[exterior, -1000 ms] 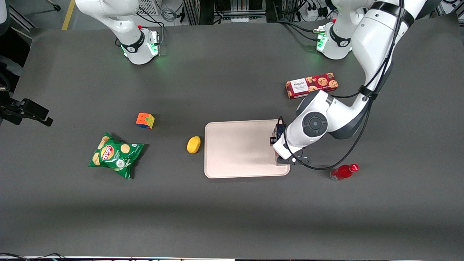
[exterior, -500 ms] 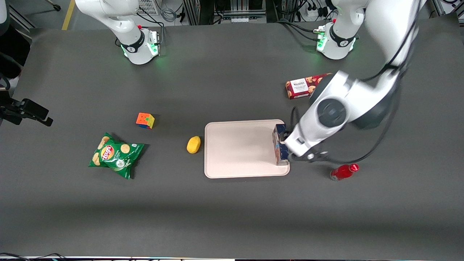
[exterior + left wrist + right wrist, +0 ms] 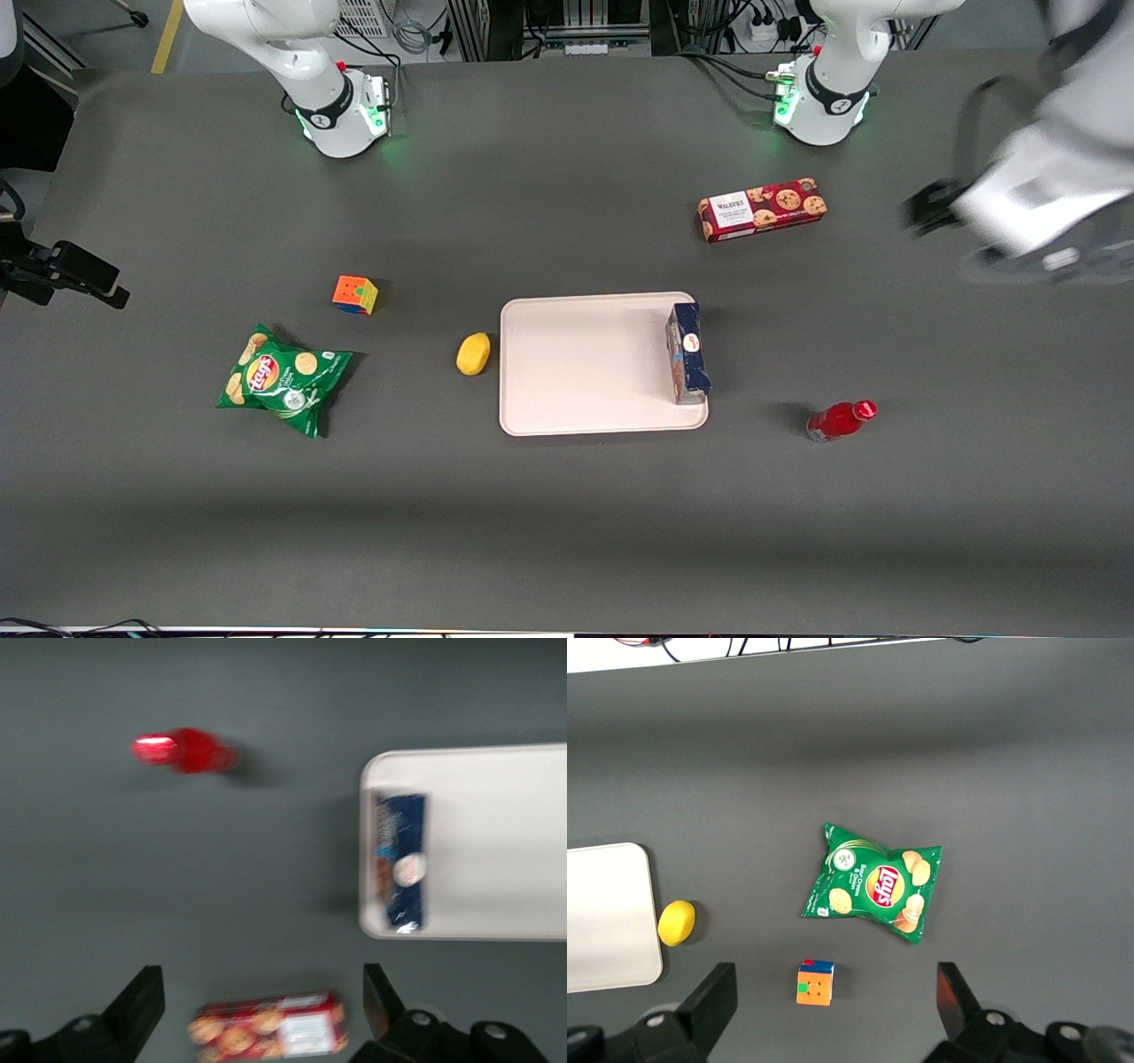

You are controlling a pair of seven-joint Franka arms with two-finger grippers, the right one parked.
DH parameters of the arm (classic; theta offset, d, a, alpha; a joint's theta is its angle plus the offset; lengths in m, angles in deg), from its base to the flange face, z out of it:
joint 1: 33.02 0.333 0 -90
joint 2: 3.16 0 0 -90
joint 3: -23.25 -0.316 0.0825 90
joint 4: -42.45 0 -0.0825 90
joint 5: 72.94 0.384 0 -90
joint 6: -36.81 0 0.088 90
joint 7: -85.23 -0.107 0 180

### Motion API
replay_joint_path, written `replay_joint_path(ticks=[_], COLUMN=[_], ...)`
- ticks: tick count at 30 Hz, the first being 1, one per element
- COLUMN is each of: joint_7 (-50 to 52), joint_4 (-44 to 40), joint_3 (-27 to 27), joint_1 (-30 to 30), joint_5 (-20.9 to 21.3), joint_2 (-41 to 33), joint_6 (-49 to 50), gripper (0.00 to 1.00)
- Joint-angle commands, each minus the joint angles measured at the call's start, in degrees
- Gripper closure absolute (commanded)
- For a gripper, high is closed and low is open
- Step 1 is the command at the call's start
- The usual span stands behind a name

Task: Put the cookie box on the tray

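Note:
The navy-blue cookie box [image 3: 688, 352] stands on its long edge on the pale cream-pink tray [image 3: 585, 368], along the tray's rim toward the working arm's end. It also shows in the left wrist view [image 3: 403, 859] on the tray [image 3: 496, 842]. My gripper [image 3: 930, 213] is high above the table toward the working arm's end, well clear of the tray, open and empty. In the left wrist view its fingers [image 3: 142, 997] are spread wide above the long red box [image 3: 266, 1025].
A long red cookie box [image 3: 762, 208] lies farther from the front camera than the tray. A red bottle [image 3: 840, 420] lies beside the tray toward the working arm's end. A yellow lemon [image 3: 473, 354], a colour cube [image 3: 355, 294] and a green chips bag [image 3: 282, 378] lie toward the parked arm's end.
My gripper has let go of the cookie box, risen and swung away toward the working arm's end. The box stays on the tray's edge.

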Motion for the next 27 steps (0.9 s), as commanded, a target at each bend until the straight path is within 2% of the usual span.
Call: replay_joint_path(ticks=[1, 4, 6, 11, 27], joint_7=[-5.94, -6.03, -6.03, -6.03, -5.76], joint_4=[20.93, 30.53, 32.04, 31.87, 29.94], joint_3=[-4.47, -5.00, -5.26, -5.26, -5.26], joint_1=[-0.49, -0.40, -0.40, -0.31, -0.49], joint_5=[-3.38, -3.73, -3.91, -5.84, -6.55], joint_2=[-10.74, -15.32, -15.94, -15.68, -14.80], joint_6=[-12.68, -19.90, -21.15, -22.03, -21.95], gripper=[0.00, 0.00, 0.00, 0.00, 0.00])
